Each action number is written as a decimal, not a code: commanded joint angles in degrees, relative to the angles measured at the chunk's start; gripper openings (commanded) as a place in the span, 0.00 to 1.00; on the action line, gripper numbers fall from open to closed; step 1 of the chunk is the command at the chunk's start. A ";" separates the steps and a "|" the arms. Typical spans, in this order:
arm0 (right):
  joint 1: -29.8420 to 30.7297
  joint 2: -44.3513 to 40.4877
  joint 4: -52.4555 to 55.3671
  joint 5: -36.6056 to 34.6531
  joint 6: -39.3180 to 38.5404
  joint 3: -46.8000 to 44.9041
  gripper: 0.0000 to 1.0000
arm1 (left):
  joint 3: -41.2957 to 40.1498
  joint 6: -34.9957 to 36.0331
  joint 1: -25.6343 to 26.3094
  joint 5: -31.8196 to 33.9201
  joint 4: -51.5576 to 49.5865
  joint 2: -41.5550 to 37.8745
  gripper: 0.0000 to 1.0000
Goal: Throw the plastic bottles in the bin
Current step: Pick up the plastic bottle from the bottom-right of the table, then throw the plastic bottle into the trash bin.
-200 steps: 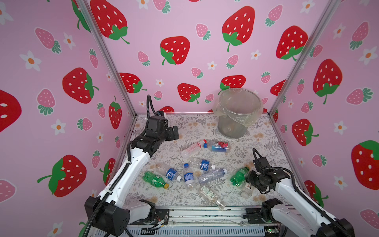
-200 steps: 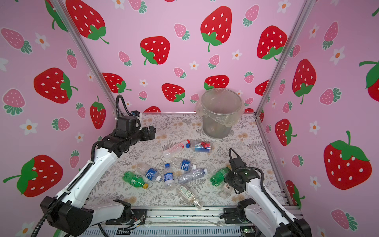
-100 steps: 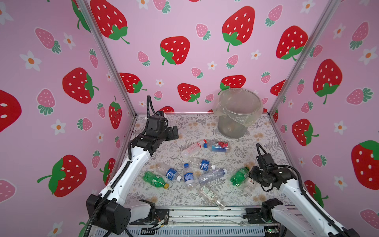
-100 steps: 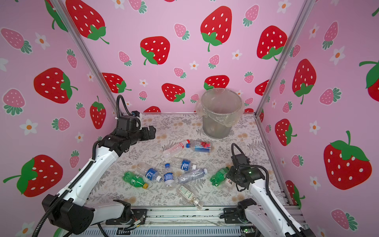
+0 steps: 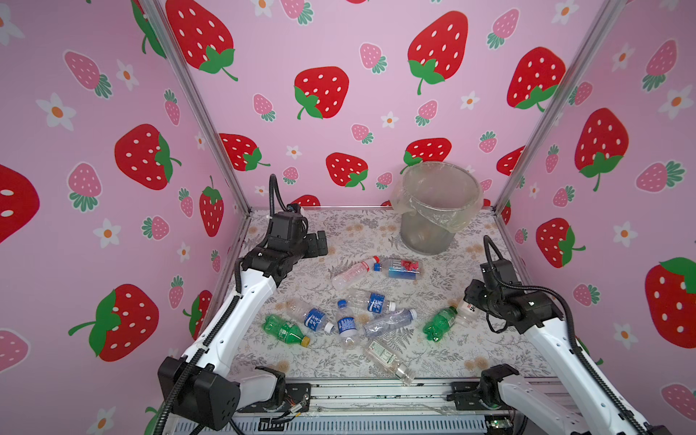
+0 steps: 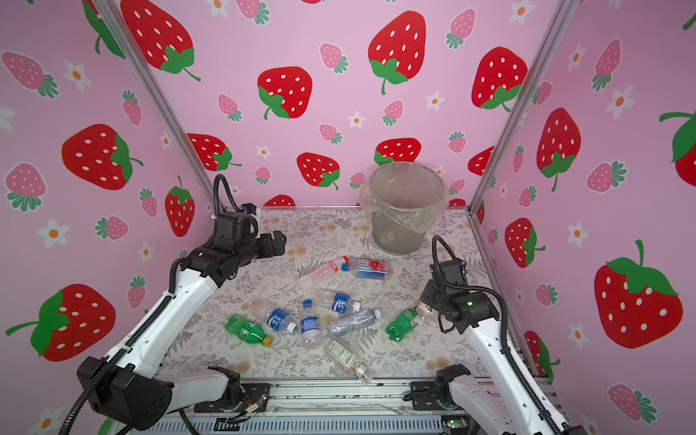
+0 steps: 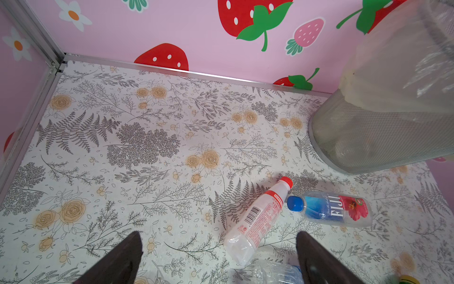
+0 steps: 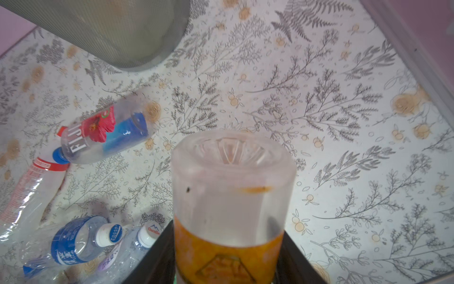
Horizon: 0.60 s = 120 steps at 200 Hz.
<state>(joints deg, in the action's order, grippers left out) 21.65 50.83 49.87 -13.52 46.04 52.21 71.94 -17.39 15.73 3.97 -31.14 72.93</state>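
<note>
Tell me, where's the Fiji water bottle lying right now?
In a top view the Fiji bottle lies on its side slightly right of centre, just in front of the bin, its blue cap close beside the red-capped bottle.

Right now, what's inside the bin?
The bin holds its clear liner. Through the mesh, dim rounded shapes sit near the bottom, too blurred to identify. Everything else inside is hidden.

The bench (image 5: 350, 229), printed with ferns and flowers, carries the bin (image 5: 425, 235) upright near its far right corner. In front of it lie a red-capped bottle (image 5: 352, 272) and a Fiji bottle (image 5: 399, 268), caps just beside each other. Nearer the front, the blue-label bottles (image 5: 371, 301) and a crushed bottle (image 5: 389, 321) cluster together. A left green bottle (image 5: 284, 330) and a right green bottle (image 5: 438, 324) flank them. A pale-label bottle (image 5: 388, 356) lies by the front edge.
</note>
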 commanded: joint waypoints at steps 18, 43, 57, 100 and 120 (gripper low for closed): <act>0.20 0.94 -4.36 -5.41 -5.02 5.17 0.52 | 2.74 -0.25 -0.26 -0.72 -1.57 1.30 0.99; 0.19 0.94 -8.78 -5.37 -6.89 4.86 0.52 | 3.18 0.06 -0.26 -0.58 -2.07 2.11 0.99; 0.15 0.90 -10.92 -5.29 -7.86 4.44 0.52 | 3.22 0.10 -0.26 -0.28 -2.16 2.31 0.99; 0.17 0.19 -16.91 -5.46 -11.18 3.76 0.52 | 3.12 0.25 -0.28 -0.04 -2.17 2.57 0.99; 0.17 -1.07 -20.42 -4.75 -13.19 2.95 0.53 | 3.25 0.51 -0.26 -1.34 -2.30 3.14 0.99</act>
<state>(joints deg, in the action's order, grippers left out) 21.65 51.53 35.38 -17.78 36.27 56.07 72.64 -17.34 15.73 3.81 -32.05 75.37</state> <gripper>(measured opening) 0.553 0.990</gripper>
